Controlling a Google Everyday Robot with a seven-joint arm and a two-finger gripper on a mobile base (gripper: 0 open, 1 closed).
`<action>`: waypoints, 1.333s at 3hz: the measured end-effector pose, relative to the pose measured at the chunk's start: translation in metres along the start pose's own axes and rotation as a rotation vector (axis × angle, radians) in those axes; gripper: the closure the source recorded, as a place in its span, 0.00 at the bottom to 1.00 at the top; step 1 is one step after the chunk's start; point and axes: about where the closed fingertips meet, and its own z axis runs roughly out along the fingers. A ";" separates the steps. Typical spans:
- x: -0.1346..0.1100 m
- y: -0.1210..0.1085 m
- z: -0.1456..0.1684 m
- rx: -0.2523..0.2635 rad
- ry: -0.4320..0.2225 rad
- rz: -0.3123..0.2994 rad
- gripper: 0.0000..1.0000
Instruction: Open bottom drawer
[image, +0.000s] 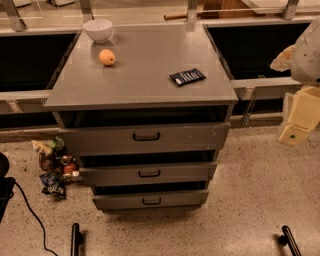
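A grey metal cabinet with three stacked drawers stands in the middle of the camera view. The bottom drawer (150, 200) is the lowest and narrowest front, with a small black loop handle (151, 201) at its centre. A dark gap shows above its front. My gripper (299, 120) is the cream-coloured piece at the right edge. It hangs in the air well to the right of the cabinet, higher than the cabinet top, and touches nothing.
On the cabinet top (145, 85) are a white bowl (98, 29), an orange (106, 57) and a black packet (187, 76). Snack bags (55, 167) lie on the floor left of the drawers. A black cable (30, 215) runs at bottom left.
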 end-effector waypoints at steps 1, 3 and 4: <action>-0.007 0.021 0.042 -0.046 -0.011 -0.030 0.00; -0.010 0.025 0.059 -0.054 0.002 -0.052 0.00; -0.022 0.043 0.102 -0.062 0.000 -0.131 0.00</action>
